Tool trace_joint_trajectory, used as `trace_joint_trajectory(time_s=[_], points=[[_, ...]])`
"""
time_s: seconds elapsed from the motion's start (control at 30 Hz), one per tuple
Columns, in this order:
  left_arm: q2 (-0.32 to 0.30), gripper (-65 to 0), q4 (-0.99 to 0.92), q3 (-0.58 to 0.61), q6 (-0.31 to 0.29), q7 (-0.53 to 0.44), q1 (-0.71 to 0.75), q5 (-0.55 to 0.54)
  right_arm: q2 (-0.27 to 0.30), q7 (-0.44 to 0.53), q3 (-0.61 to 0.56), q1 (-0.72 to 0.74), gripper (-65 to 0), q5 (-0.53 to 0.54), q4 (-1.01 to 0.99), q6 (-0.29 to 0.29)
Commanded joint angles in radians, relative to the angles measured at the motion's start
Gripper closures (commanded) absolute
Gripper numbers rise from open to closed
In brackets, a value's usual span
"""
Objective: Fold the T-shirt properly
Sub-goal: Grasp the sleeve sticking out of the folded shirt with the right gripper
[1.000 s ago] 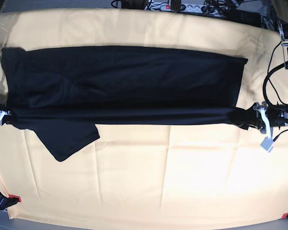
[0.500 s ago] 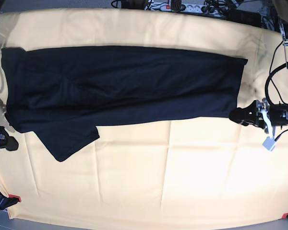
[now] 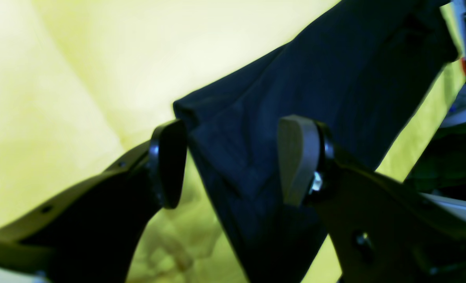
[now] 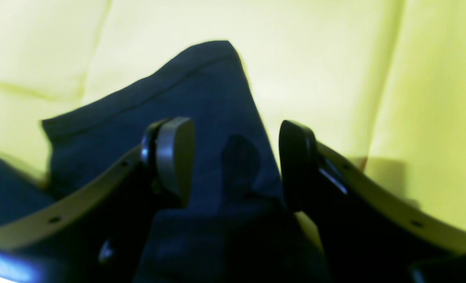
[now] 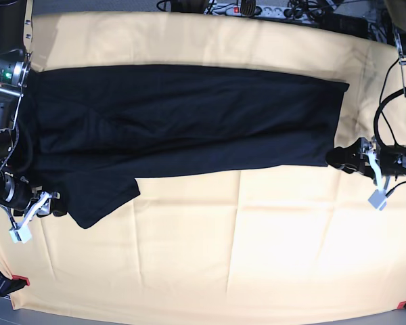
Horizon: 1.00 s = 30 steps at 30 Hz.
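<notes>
T-shirt (image 5: 189, 115) is laid flat on cloth-covered surface (image 5: 257, 257) | left hand (image 5: 341, 160), right hand (image 5: 51, 203) are released, nothing gripped | soft, floppy, light; probably best pinched at sleeve corner and hem edge

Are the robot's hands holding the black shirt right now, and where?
No. Both the left gripper and the right gripper are open, and the T-shirt lies loose below their jaws, unclamped.

plain black T-shirt (image 5: 189, 115), pale yellow-cream cloth (image 5: 223, 250)
</notes>
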Motion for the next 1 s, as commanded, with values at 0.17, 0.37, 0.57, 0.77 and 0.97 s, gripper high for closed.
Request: trace_joint_trajectory(time_s=[0.17, 0.37, 0.57, 0.77, 0.97], points=[[-0.061, -38.2, 0.012, -0.011, -0.003, -0.026, -0.025, 0.031, -0.016, 0.112, 0.009, 0.003, -36.4, -0.109, 0.015, -0.134], [-0.089, -38.2, 0.012, -0.011, -0.002, -0.029, -0.025, 0.03, -0.028, 0.135, 0.009, -0.063, -36.4, -0.078, 0.015, -0.129], [-0.093, -38.2, 0.012, -0.011, -0.002, -0.03, -0.025, 0.028, -0.029, 0.146, 0.009, -0.099, -36.4, -0.056, 0.015, -0.116], [-0.093, -38.2, 0.012, -0.011, -0.002, -0.03, -0.025, 0.023, -0.049, 0.142, 0.009, -0.115, -36.4, 0.014, 0.015, -0.002], [-0.093, -38.2, 0.012, -0.011, -0.002, -0.03, -0.025, 0.023, -0.061, 0.134, 0.009, -0.114, -36.3, 0.034, 0.015, 0.03]])
